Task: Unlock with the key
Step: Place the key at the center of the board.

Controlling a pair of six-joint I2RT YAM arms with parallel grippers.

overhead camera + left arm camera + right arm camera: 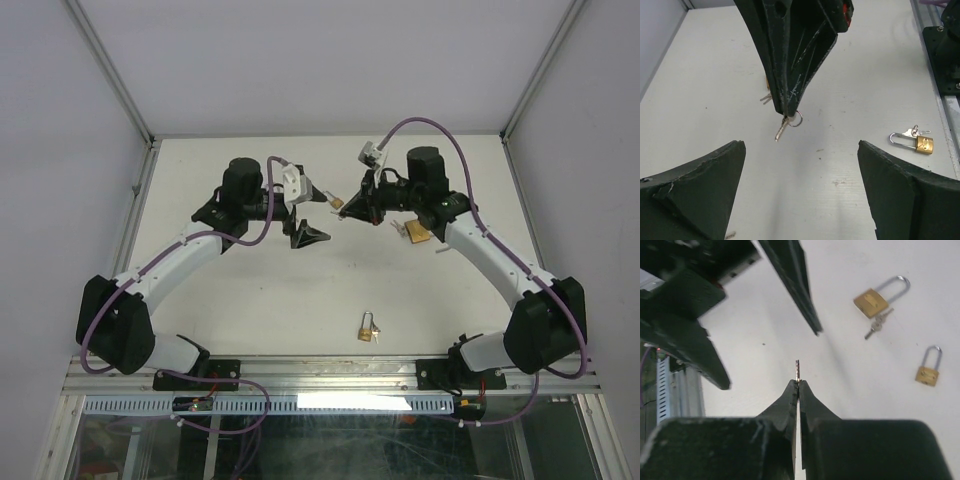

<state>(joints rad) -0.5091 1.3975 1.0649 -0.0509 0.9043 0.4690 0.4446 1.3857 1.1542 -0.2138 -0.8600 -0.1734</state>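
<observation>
1. Key (798, 368) is poking out of the right gripper (798, 386), whose jaws are pressing together on its bow so that the whole blade is showing. In the left wrist view its ring (796, 118) is dangling under those fingers, in the air above the table (250, 300).
2. Left gripper (322, 217) is hovering at about 9 o'clock from the right one, near but not touching. Its jaws are spreading wide and holding nothing.
3. One padlock (924, 144), carrying its own small bunch of keys, is lying flat at 6 o'clock from the two grippers, well apart from them and near the front edge. In the right wrist view a second padlock (928, 372) is lying at about 4 o'clock from it. I cannot tell which lock this key fits.
4. No lock is being held, so the step in hand is probably getting a padlock steadied for the key.
5. Doing it well likely means the following:
   - The free left gripper is taking a lock by its brass body, leaving the keyway end uncovered.
   - The right gripper is keeping its pinch firm so the thin blade is not swivelling.
   - The blade is lining up straight with the slot before pushing.
   - The loose ring is staying clear of the keyway.
</observation>
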